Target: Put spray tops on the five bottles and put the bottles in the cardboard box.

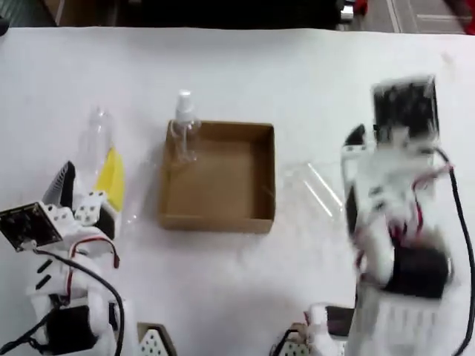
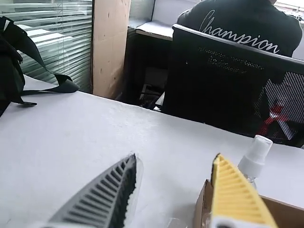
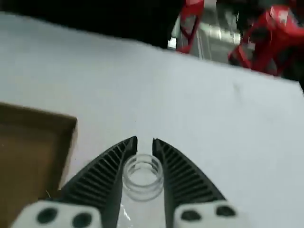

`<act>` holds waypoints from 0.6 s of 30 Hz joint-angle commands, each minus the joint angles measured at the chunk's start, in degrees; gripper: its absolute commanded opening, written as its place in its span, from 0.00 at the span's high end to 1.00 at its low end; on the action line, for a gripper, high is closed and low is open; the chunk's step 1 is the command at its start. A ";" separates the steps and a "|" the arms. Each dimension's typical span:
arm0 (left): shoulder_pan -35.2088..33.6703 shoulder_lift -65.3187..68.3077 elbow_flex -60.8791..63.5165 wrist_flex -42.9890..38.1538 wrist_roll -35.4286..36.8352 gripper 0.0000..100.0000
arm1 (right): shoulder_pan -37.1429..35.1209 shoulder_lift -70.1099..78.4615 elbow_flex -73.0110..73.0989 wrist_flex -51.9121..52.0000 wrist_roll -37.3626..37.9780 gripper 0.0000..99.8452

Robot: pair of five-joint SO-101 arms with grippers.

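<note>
The cardboard box (image 1: pixel 215 211) lies open at the table's middle. A clear bottle with a white spray top (image 1: pixel 184 126) (image 2: pixel 255 156) stands upright in its far left corner. My left gripper (image 1: pixel 90 162) (image 2: pixel 175 159) is open left of the box, one finger grey (image 2: pixel 107 197) and one yellow (image 2: pixel 235 194). A topless clear bottle (image 1: pixel 96 137) lies just beyond its fingertips. Right of the box, my right gripper (image 3: pixel 142 140) has its black fingers closed around the open neck of another clear bottle (image 3: pixel 142 175) (image 1: pixel 319 187).
The right arm (image 1: pixel 401 222) rises over the table's right side, and the left arm's base (image 1: pixel 67 319) sits at the near left. A black bag strap (image 2: pixel 42 88) lies at the far left. White tabletop stretches behind the box.
</note>
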 commanded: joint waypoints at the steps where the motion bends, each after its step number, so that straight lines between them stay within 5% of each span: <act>1: 1.27 -0.31 -8.88 6.59 -4.13 0.76 | -5.05 -5.85 -2.64 -1.80 -4.48 0.98; 7: 13.05 -0.31 -20.66 19.87 -8.35 0.76 | -11.82 -6.29 -2.73 -3.91 -9.49 0.98; 18: 31.52 -0.40 -29.63 28.13 -8.62 0.76 | -26.77 -5.58 -9.14 -9.27 -12.66 0.98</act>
